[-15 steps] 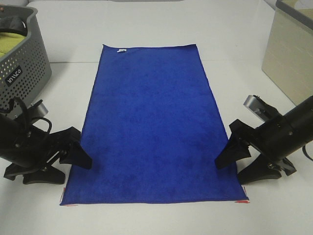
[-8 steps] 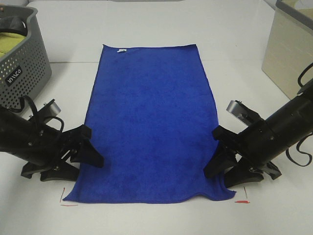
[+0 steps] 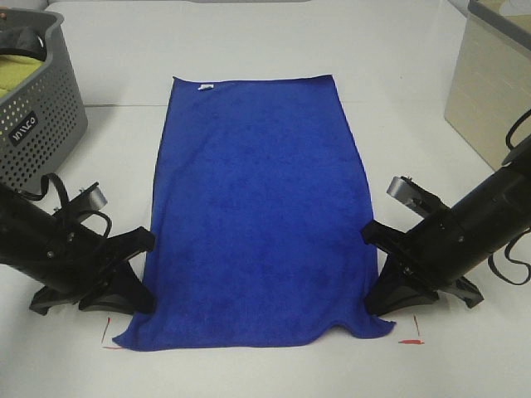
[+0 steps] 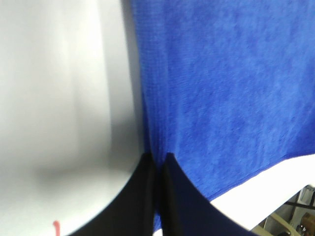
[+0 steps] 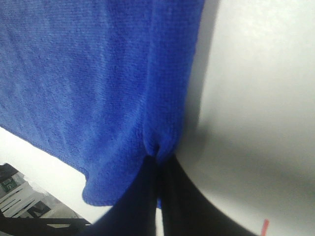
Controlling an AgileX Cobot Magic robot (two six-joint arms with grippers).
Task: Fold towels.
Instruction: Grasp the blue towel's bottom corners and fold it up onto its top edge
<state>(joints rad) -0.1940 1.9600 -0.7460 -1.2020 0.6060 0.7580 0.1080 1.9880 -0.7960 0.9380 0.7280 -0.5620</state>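
Item: blue towel [image 3: 257, 207], which we record spread flat on the white table [image 3: 398, 75], lying between our two pincers; left pincer [image 4: 157, 164] clenched on one long edge near the front corner; right pincer [image 5: 160, 160] clenched likewise on the opposite edge; red marks [image 3: 112, 340] just beside each pincer; grey basket [image 3: 37, 108] beyond the left pincer.

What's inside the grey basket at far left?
A yellow-green cloth shows above the wall of the grey perforated basket, with a black item I can't identify beside it. The wall and the picture's edge hide whatever lies deeper.
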